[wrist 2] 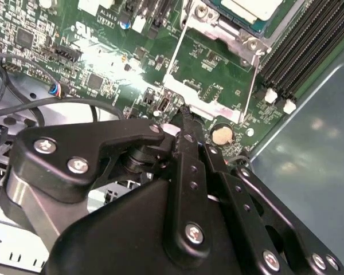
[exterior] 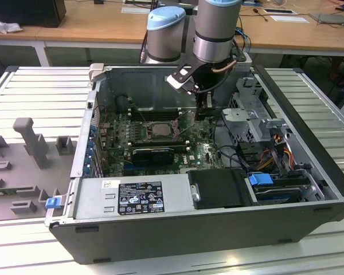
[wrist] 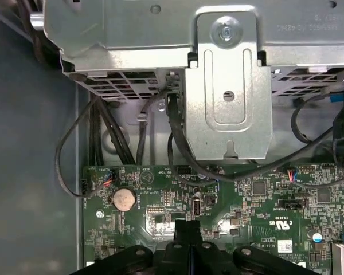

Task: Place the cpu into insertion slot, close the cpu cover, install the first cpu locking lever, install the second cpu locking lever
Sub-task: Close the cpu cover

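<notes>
The cpu (wrist 2: 251, 8), with its silver-grey top, lies in the insertion slot (exterior: 159, 129) on the green motherboard. The cpu cover (wrist 2: 218, 26) stands open as a metal frame, tipped up from the socket. Its two thin sides run from the socket's corners towards my gripper. My gripper (exterior: 207, 109) hangs inside the case, to the exterior view's right of the socket and above the board's edge. Its black fingers are pressed together with nothing between them in both wrist views (wrist 2: 182, 112) (wrist: 189, 224).
Black memory slots (wrist 2: 301, 51) flank the socket. A coin battery (wrist: 124, 199) sits on the board near my fingertips. A metal drive cage (wrist: 229, 86) with black cables (wrist: 178, 143) stands just beyond the board. The power supply (exterior: 139, 196) and case walls enclose the space.
</notes>
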Robot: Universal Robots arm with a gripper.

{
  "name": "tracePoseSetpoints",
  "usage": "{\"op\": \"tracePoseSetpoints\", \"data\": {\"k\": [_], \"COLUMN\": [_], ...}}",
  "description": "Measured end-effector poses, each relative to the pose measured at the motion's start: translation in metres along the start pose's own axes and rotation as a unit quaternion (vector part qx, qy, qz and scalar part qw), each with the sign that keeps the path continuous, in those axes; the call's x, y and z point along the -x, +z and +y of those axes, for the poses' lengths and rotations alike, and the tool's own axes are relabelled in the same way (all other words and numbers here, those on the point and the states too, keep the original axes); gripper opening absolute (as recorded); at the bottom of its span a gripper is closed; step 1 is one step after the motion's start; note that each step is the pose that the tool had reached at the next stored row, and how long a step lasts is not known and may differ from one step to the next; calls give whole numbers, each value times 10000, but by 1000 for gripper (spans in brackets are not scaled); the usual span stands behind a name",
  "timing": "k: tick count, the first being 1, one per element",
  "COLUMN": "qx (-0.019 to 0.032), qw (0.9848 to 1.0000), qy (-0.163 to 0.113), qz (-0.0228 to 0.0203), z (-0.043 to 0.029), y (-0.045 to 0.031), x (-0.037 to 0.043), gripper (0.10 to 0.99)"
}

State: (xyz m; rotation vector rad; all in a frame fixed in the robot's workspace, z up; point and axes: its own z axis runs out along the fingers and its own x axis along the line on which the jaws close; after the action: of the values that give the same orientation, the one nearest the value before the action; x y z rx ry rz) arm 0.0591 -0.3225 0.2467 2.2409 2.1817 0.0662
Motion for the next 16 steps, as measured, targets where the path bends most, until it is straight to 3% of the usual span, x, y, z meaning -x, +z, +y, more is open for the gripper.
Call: {"op": "tracePoseSetpoints", "data": {"k": [16], "qx": [-1], "qw": [10000], "qy": [1], "qz": [35], "z": [-103], "y": [-4], "x": [2], "gripper": [106]}}
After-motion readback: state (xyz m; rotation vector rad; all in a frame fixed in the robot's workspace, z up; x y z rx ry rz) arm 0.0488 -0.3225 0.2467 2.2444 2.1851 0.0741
